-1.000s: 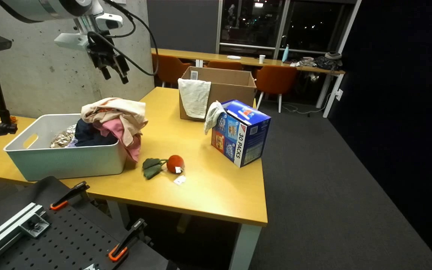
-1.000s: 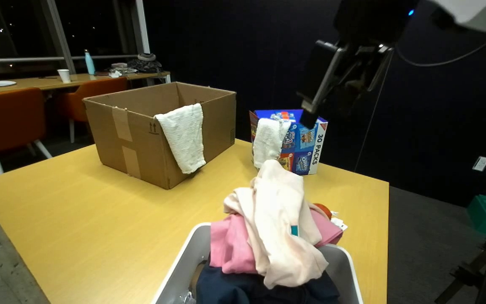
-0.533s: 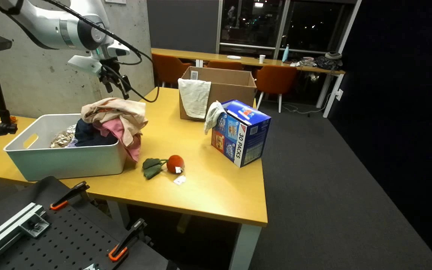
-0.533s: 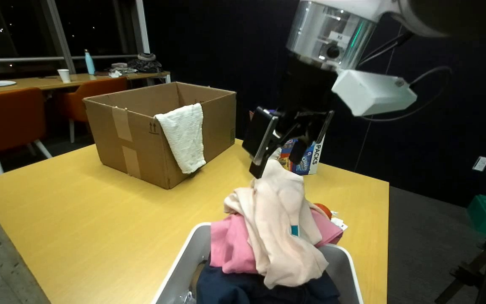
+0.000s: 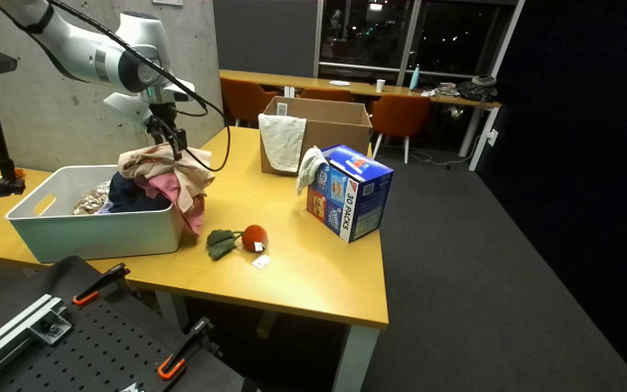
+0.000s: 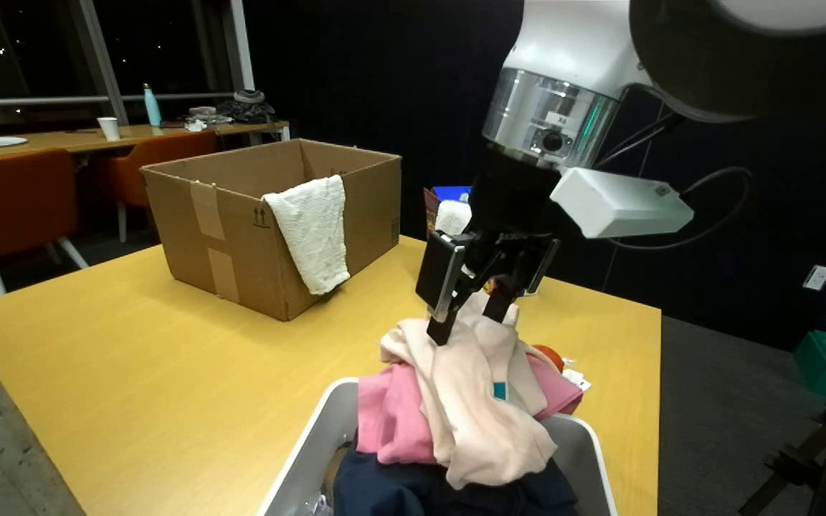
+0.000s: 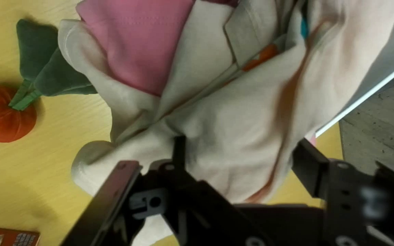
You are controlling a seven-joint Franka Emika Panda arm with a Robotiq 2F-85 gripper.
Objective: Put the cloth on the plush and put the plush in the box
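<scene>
"While the gripper (image 6: 469, 324) stands above it, where does the cloth (image 6: 470, 401) lie?"

"The cloth lies draped over the pink cloth (image 6: 395, 416) at one end wall of the grey tub (image 5: 106, 237). As seen in an exterior view, the tub stands along the front edge of the desk (image 5: 314, 277)."

"State the condition of the gripper."

"Its fingers are spread apart. In the wrist view, beige fabric shows between them; whether the tips touch it cannot be told."

"Locate the plush (image 5: 254, 237)."

"The plush lies on the desk near the same front edge, between the tub and the box (image 5: 349, 196), closer to the tub."

"Position of the box?"

"Upright at the right edge, back from the front right corner. An off-white rag (image 5: 311, 169) hangs over its top."

"Adjacent items?"

"A brown carton (image 5: 340, 139), farther from the front edge than the box, with a white towel (image 5: 282, 144) hung over its rim."
</scene>
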